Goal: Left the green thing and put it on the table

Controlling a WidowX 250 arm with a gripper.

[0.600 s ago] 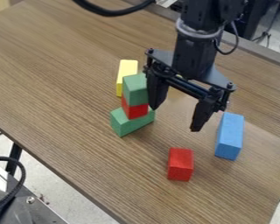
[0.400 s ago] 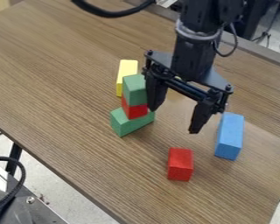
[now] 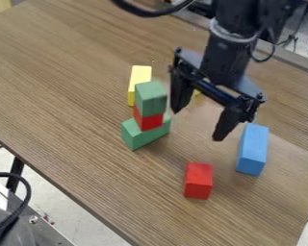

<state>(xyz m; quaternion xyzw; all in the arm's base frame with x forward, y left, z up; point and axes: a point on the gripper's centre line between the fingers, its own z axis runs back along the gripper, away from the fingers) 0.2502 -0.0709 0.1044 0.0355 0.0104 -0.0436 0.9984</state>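
Now tool (image 3: 197, 124) farther from stack (image 3: 148, 120).

Black robot arm slanting down from top edge, end effector (image 3: 198, 126) hanging, fingers spread

You're looking at what seems a robotics lab: a robot arm (image 3: 228, 57) at upper right, test blocks (image 3: 150, 102) on a table (image 3: 60, 81), metal gear (image 3: 50, 231) at lower left, and a thick cable (image 3: 144, 13) along the top.
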